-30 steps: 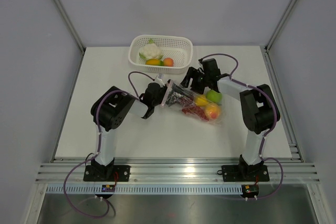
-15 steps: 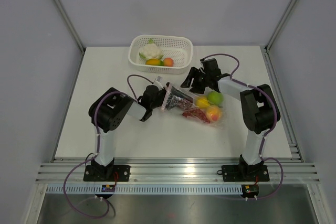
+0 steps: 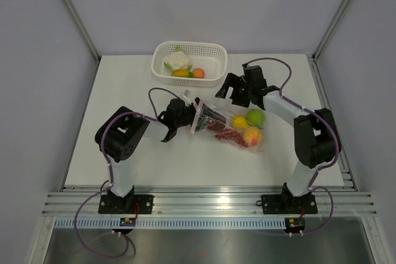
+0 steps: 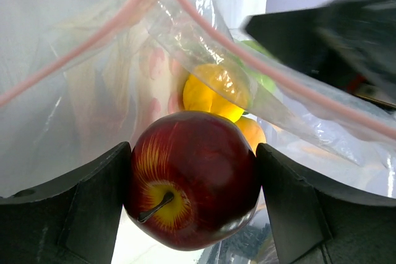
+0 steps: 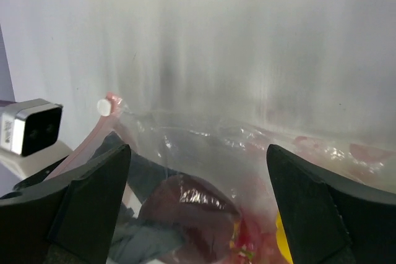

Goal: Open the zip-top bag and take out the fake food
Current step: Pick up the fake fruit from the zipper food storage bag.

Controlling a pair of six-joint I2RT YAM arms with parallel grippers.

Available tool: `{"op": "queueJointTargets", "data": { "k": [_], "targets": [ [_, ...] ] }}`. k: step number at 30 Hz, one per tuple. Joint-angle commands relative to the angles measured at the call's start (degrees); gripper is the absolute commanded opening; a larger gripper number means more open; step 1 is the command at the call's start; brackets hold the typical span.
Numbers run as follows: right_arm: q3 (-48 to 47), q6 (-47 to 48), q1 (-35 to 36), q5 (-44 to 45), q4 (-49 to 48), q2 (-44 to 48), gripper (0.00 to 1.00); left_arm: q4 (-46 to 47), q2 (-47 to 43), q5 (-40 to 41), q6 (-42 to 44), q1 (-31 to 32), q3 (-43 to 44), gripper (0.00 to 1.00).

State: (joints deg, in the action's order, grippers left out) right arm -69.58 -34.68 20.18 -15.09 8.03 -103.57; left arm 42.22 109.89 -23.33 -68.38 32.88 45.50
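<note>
We are holding our left tool (image 4: 193, 153) inside the open mouth of the zip-top bag (image 3: 230, 127), which is lying on the surface (image 3: 136, 153) between the arms, and clamping a dark red apple (image 4: 193, 183) so it can come out. Our right tool (image 5: 197, 177) is hovering spread wide and empty over the bag, likely ready to hold the plastic back.
</note>
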Motion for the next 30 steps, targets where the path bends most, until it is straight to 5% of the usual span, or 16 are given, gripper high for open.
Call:
{"op": "queueJointTargets", "data": {
  "k": [1, 17, 22, 30],
  "targets": [
    [0.4, 4.1, -0.1, 3.3, 1.7, 9.8, 0.99, -1.3, -2.6, -2.2, 1.5, -0.3, 0.8, 0.65],
    [-2.7, -13.7, 2.1, 19.2, 32.7, 23.1, 0.99, 0.2, -1.1, -2.6, 1.6, -1.2, 0.7, 0.63],
    [-1.6, -20.2, 2.1, 15.9, 37.6, 23.9, 0.99, 0.4, -1.2, -2.3, 1.5, -1.2, 0.7, 0.63],
    [6.8, -29.6, 2.8, 12.5, 32.5, 26.6, 0.99, 3.1, -0.1, -2.9, -0.1, -1.2, 0.6, 0.62]
  ]
}}
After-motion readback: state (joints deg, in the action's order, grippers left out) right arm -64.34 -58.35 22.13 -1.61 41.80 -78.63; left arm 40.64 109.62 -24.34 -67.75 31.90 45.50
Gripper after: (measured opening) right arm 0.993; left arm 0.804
